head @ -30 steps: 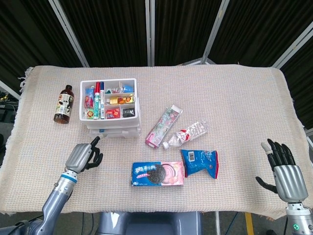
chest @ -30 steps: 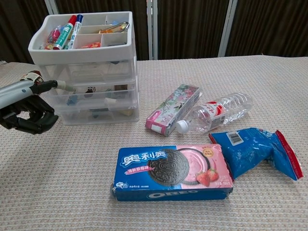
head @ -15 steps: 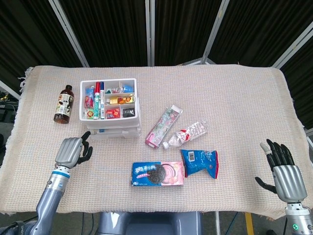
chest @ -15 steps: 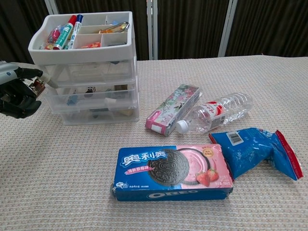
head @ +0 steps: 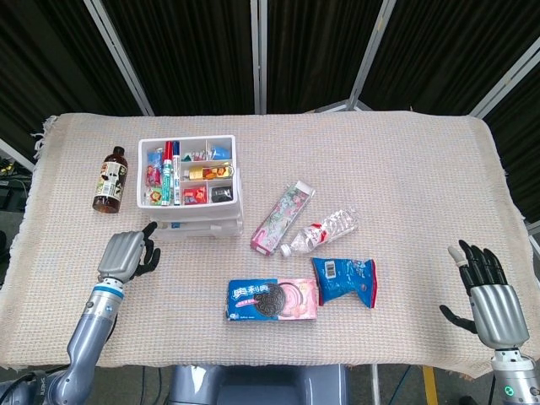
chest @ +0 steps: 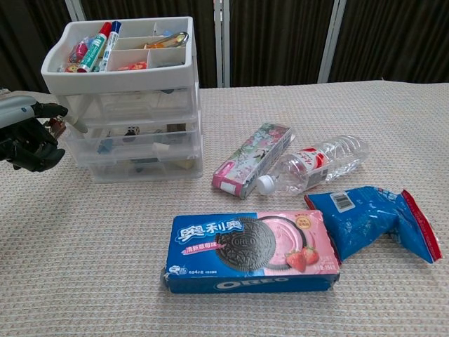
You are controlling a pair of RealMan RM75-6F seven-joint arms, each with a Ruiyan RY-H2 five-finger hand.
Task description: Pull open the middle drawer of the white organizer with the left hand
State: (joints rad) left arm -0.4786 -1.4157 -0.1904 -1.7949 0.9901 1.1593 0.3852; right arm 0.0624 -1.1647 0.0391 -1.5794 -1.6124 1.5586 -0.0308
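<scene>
Change: since a second ago the left hand (head: 125, 254) has shifted from in front of the organizer, where a finger reached toward the drawer fronts, out to its front-left corner; over the last half second it has barely moved.
Table (head: 396, 169): cloth-covered, everything laid within both arms' reach.
White organizer (chest: 133, 105): stands at the table's left rear, drawer fronts facing the robot so a straight pull toward the body should open them; open tray of pens and small items on top.
Middle drawer (chest: 140, 137): sticks out past the drawer below, so I judge it already partly open.
Oreo box (head: 272, 299), blue snack bag (head: 346, 279), water bottle (head: 325, 229), pink carton (head: 281, 216): lie to the organizer's right, clear of the drawer's path.
Brown bottle (head: 108, 179): upright just left of the organizer.
Left hand pose: low, back upward, fingers curled in and grasping nothing, one finger extended toward the organizer's corner; contact cannot be told.
Right hand (head: 488, 291): idle at the table's near right edge, fingers spread, empty.
</scene>
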